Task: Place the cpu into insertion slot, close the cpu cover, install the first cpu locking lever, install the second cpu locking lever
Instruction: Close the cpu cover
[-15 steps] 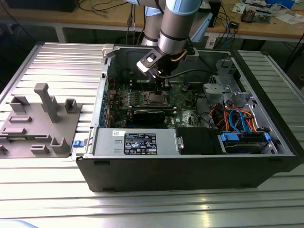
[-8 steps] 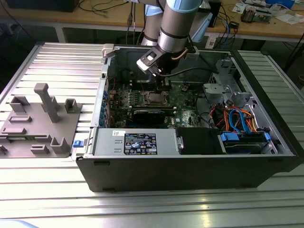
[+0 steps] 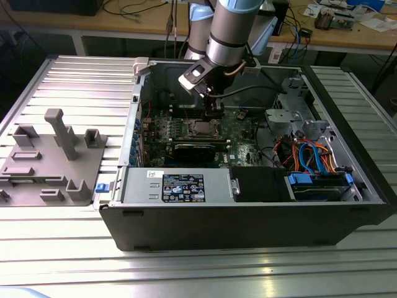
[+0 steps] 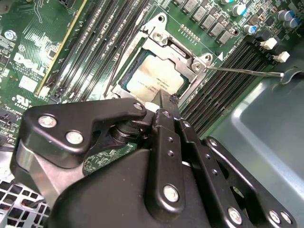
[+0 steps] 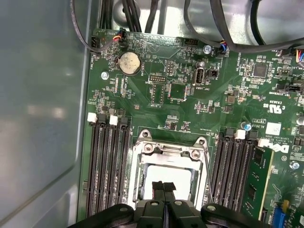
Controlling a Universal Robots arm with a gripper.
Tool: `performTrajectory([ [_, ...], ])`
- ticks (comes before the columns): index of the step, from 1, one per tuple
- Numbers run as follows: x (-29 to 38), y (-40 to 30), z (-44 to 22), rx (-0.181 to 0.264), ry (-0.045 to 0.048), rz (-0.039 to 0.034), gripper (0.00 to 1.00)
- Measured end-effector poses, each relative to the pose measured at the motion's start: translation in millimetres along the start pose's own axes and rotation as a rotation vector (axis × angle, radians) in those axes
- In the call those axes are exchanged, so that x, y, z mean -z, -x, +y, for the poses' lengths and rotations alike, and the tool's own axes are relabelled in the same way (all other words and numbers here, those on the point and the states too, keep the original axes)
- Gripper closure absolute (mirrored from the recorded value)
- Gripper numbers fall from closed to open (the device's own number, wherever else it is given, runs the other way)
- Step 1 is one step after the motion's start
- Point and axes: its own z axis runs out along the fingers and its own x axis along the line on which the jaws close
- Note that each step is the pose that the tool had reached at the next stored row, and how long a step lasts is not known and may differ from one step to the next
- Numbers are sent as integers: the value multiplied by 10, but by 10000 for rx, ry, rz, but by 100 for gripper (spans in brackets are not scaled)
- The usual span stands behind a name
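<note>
Here we are in a robotics lab with a workshop feel. A ribbed aluminium table (image 3: pixel 68 261) carries a desktop computer case (image 3: pixel 248 226) lying open, and the first wrist view shows its green motherboard (image 5: pixel 180 95) bared. A robot arm (image 3: pixel 226 34) reaches down into the case. On the exterior view's left sits a grey fixture block (image 3: pixel 56 164) with pegs and pockets. Behind, wooden workbenches (image 3: pixel 124 26) run across, strewn with loose cables (image 3: pixel 133 9). Toward the exterior view's right lie papers (image 3: pixel 378 23) and small electronics (image 3: pixel 335 18).

Dull silvery metal cpu (image 4: pixel 154 78)
</note>
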Motion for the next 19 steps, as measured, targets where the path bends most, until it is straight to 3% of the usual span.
performTrajectory([
  [12, 123, -5, -12, 0, -1, -1, 89],
  [17, 124, -6, -12, -15, 0, 1, 89],
  [18, 124, -6, -12, -15, 11, 1, 89],
  [19, 125, -5, -11, -12, 95, -14, 89],
])
